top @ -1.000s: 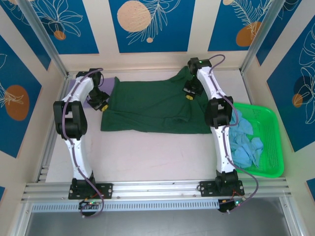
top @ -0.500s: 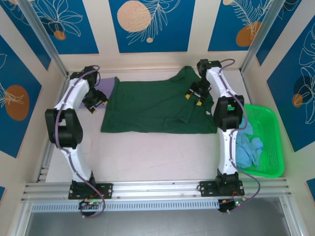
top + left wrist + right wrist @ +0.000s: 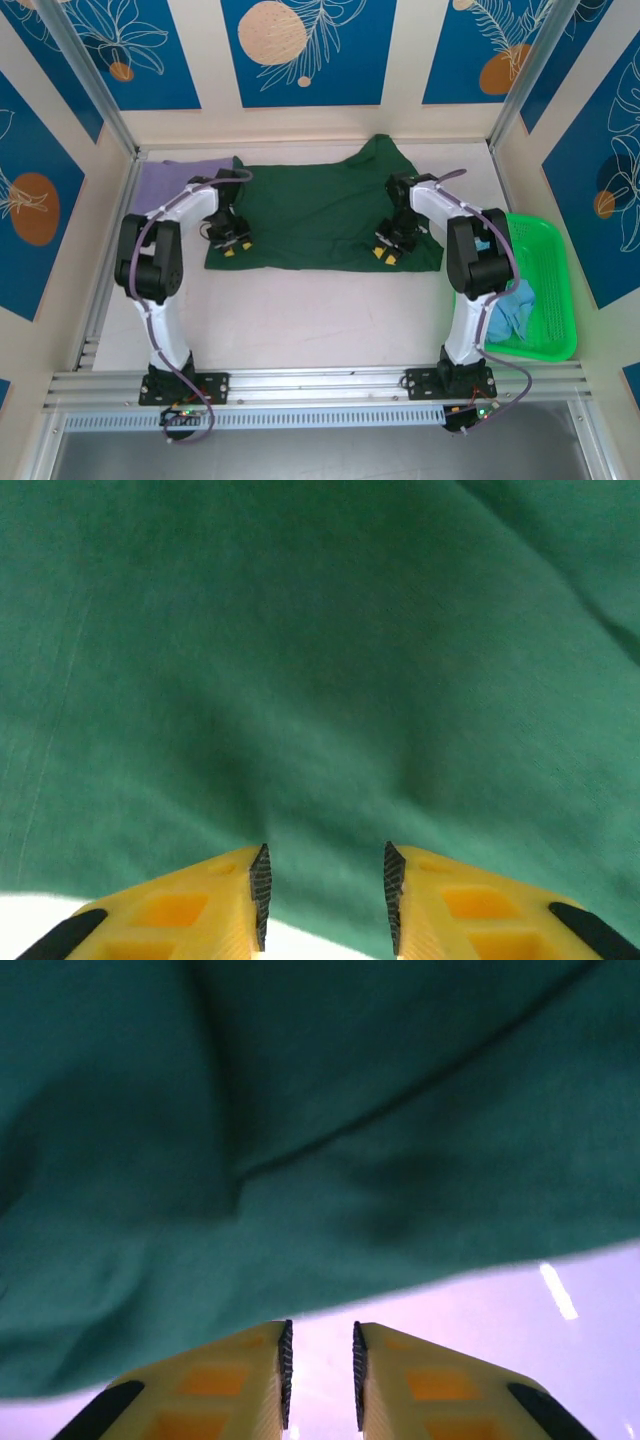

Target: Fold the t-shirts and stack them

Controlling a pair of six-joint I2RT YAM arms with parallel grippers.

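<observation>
A dark green t-shirt (image 3: 310, 210) lies spread flat across the back of the table. My left gripper (image 3: 232, 247) is at its front left corner. In the left wrist view the left gripper (image 3: 325, 895) stands open over the shirt's front hem (image 3: 330, 930), with green cloth showing between the fingers. My right gripper (image 3: 386, 252) is at the front hem further right. In the right wrist view the right gripper (image 3: 320, 1375) has a narrow gap with bare table in it, and the green hem (image 3: 300, 1260) lies just ahead. A lavender t-shirt (image 3: 170, 180) lies at the back left.
A bright green basket (image 3: 550, 250) stands at the right edge with crumpled light blue t-shirts (image 3: 508, 305) in it, partly behind the right arm. White table (image 3: 320, 310) stretches in front of the green shirt. Frame posts and walls close in the back and sides.
Both grippers have come from about halfway up the shirt down to its front hem. Their jaws opened and have since narrowed. The green shirt lies much as before.
</observation>
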